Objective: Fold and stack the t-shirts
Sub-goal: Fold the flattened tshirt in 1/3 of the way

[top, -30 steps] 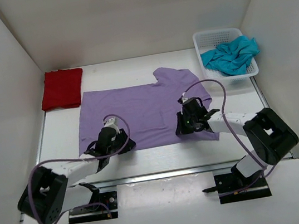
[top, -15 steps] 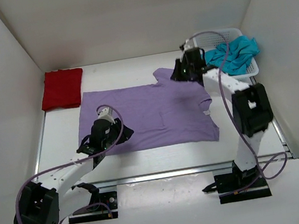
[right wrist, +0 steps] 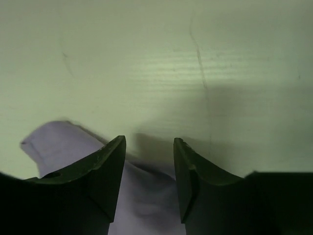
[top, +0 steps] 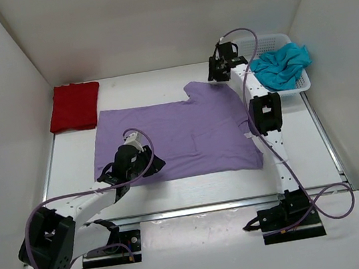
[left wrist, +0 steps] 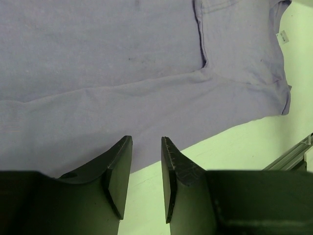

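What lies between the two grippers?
In the top view, the flat-spread lavender purple cloth t-shirt fills the stretch between the left gripper and the right gripper.

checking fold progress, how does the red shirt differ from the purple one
The red t-shirt is folded into a compact rectangle; the purple t-shirt lies spread flat and covers far more area. The red one sits alone at the far left; the purple one lies in the middle with the left gripper and right gripper open at its edges. Both are plain, single-coloured.
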